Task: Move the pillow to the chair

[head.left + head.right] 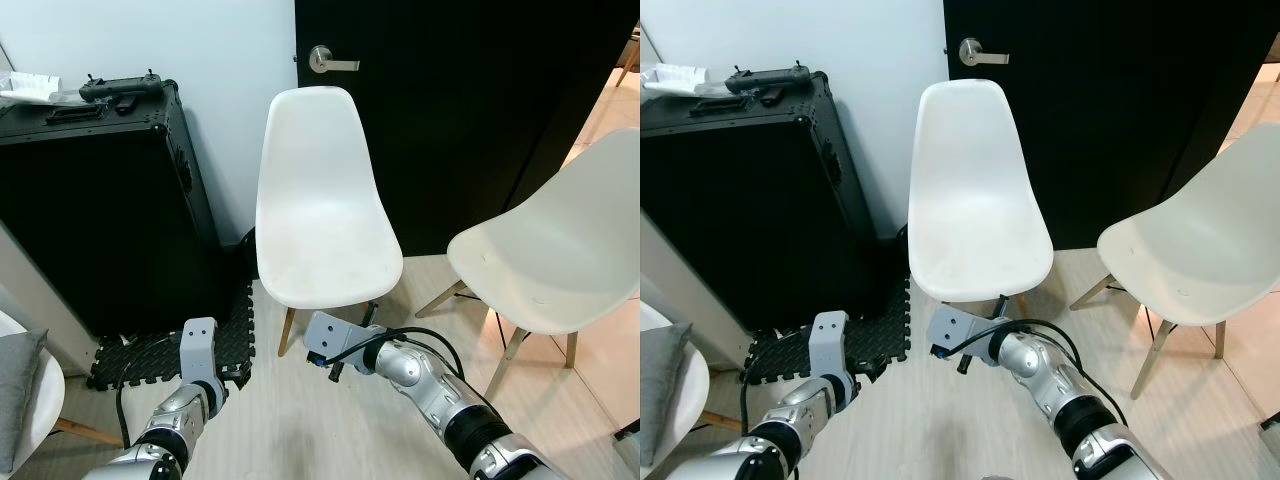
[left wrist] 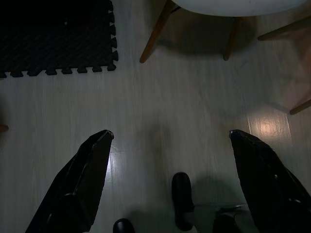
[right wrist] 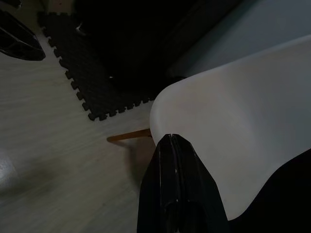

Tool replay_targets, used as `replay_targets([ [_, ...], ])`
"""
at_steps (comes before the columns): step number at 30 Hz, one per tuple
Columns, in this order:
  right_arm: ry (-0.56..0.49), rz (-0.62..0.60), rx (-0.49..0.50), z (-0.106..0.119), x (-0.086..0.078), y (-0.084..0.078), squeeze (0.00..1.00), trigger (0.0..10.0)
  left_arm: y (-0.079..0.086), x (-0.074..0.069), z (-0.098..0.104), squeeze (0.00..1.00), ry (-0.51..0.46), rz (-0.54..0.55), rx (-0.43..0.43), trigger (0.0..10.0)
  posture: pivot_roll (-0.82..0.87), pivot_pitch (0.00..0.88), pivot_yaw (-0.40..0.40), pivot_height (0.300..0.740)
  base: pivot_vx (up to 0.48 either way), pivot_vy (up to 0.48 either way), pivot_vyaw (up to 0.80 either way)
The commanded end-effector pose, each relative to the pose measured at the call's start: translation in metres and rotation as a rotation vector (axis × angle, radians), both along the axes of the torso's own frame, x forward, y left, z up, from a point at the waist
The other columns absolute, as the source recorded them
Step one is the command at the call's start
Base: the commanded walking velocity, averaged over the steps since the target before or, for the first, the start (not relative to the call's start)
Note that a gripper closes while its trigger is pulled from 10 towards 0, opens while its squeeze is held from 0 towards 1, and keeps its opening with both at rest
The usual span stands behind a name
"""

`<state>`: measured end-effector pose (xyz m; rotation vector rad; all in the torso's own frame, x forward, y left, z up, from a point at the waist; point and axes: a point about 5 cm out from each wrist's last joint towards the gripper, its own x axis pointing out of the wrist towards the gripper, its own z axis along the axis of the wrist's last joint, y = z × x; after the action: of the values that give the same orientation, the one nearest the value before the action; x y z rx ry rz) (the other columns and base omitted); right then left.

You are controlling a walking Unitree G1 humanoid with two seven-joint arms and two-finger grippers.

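A grey pillow (image 1: 14, 392) lies on a white seat (image 1: 48, 400) at the far left edge, partly cut off by the frame. The white chair (image 1: 322, 205) stands straight ahead against the wall, its seat bare. Both my arms are held low in front of me, over the floor between pillow and chair. My left gripper (image 2: 170, 141) is open, its fingers spread wide above the pale floor. My right gripper (image 3: 171, 138) is shut with nothing in it and points toward the front edge of the white chair (image 3: 233, 126).
A tall black case (image 1: 100, 200) with loose gear on top stands left of the chair, on a black foam mat (image 1: 165, 350). A second white chair (image 1: 560, 250) stands at the right. A black door (image 1: 460, 100) is behind them. Pale wood floor (image 1: 300, 430) lies before me.
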<state>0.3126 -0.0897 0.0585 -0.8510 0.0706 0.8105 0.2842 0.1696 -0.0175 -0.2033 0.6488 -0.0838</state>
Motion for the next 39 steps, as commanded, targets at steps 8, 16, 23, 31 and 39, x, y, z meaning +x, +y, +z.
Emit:
replay_targets([
  [8,0.000,0.017,0.000,0.0000,-0.0005,0.0054,0.00,10.0,0.0074,-0.0075,-0.0062,0.00,0.039,0.009,0.011,10.0,-0.26,0.035,0.038,0.710,0.000,0.000,0.00],
  [16,0.000,0.018,0.000,-0.0004,-0.0012,0.0057,0.00,10.0,0.0073,-0.0084,-0.0070,0.00,0.043,0.011,0.006,10.0,-0.27,0.036,0.045,0.710,0.000,0.000,0.00],
  [23,0.000,0.021,0.000,-0.0009,-0.0023,0.0069,0.00,10.0,0.0080,-0.0095,-0.0078,0.00,0.046,0.010,0.003,10.0,-0.28,0.041,0.058,0.710,0.000,0.000,0.00],
  [31,0.000,0.023,0.003,-0.0018,-0.0039,0.0086,0.00,10.0,0.0089,-0.0109,-0.0087,0.00,0.050,0.004,0.005,10.0,-0.29,0.039,0.075,0.710,0.000,0.000,0.00],
  [39,0.001,0.028,0.009,-0.0038,-0.0072,0.0117,0.00,10.0,0.0104,-0.0142,-0.0111,0.00,0.060,-0.004,0.003,10.0,-0.32,0.042,0.118,0.710,0.000,0.000,0.00],
])
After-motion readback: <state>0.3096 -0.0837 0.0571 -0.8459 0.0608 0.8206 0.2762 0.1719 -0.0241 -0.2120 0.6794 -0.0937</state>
